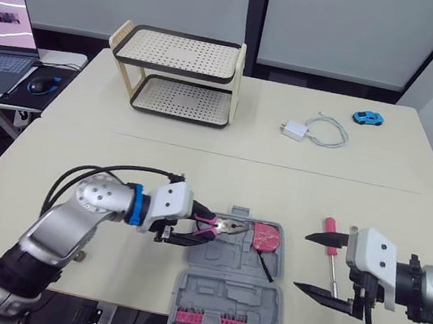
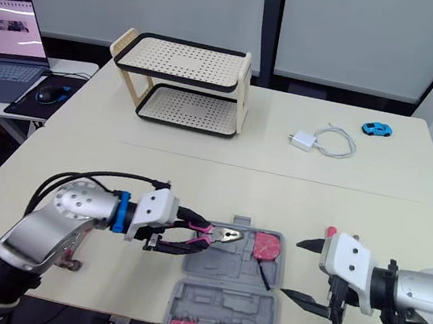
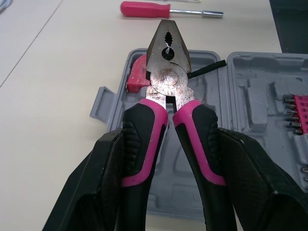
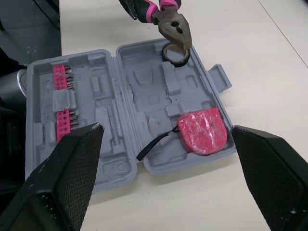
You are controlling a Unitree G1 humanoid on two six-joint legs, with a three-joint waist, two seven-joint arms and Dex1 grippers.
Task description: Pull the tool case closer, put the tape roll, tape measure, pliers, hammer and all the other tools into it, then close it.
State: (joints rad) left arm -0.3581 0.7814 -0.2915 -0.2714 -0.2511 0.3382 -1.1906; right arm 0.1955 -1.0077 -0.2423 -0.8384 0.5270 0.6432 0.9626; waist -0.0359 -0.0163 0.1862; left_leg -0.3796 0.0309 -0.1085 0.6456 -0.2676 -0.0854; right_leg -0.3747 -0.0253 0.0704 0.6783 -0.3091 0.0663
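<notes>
Left wrist view: left gripper (image 3: 168, 149) pinches the pliers (image 3: 167, 62) by both handles, nose above the tool case (image 4: 110, 159), over what seems the tape roll (image 4: 175, 61). Right gripper (image 1: 302, 262) hangs spread beside the case (empty). Released here, they could perch on that roll and keep the case from closing.

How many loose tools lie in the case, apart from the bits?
2. The tape measure lies in the case's far half, right side; the tape roll on its left side, under the pliers. Corners may hide more.
</notes>
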